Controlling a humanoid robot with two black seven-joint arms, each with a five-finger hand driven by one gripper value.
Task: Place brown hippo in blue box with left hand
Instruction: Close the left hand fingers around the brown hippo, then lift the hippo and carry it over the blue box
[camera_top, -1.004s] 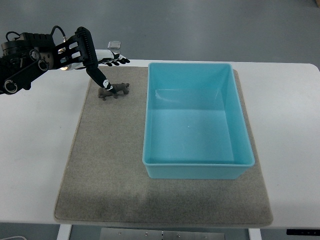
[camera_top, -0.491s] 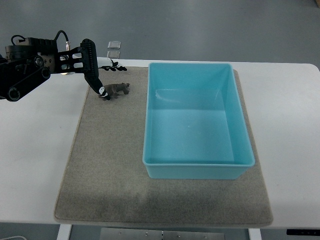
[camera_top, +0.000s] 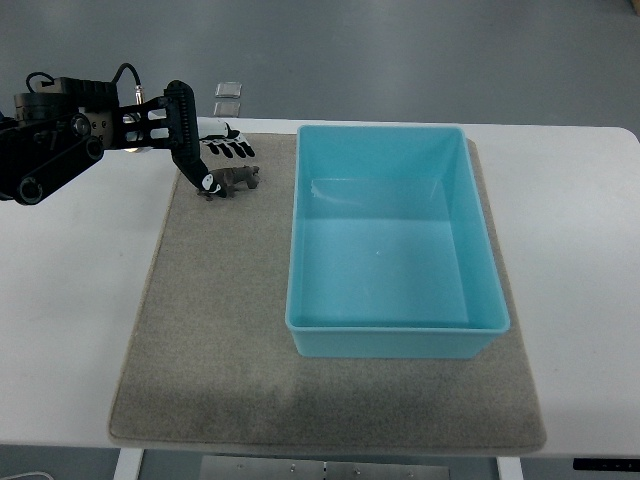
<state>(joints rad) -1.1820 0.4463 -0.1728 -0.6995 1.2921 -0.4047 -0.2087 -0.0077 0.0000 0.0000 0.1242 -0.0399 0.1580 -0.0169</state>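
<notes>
Top view footage shows a small brown toy hippo (camera_top: 236, 180) standing on the far left corner of a grey-beige felt mat (camera_top: 210, 330), which is spread over a white table (camera_top: 60, 330), presumably so that objects do not slide while they are gripped. A light blue rectangular plastic box (camera_top: 398, 238) is set on the right part of the same mat, open side up and with nothing in it, so that the toy can be lowered in from above; the hippo is just beside the box's far left corner but apart from its wall. The black skeletal left hand (camera_top: 205, 165) is brought in from the picture's left edge on a dark arm with exposed cabling. One long digit is angled downward and its light-coloured tip is set against the rear end of the hippo, while the other fingers (camera_top: 232, 149) are extended flat beyond the toy, near the mat's far edge. The hand is seen as largely open, and a closed grasp cannot be confirmed; the toy appears to rest on the mat rather than to be lifted. By this judgement the pick-up is only being set up, and the carry to the box has not begun. The right hand is not seen.
</notes>
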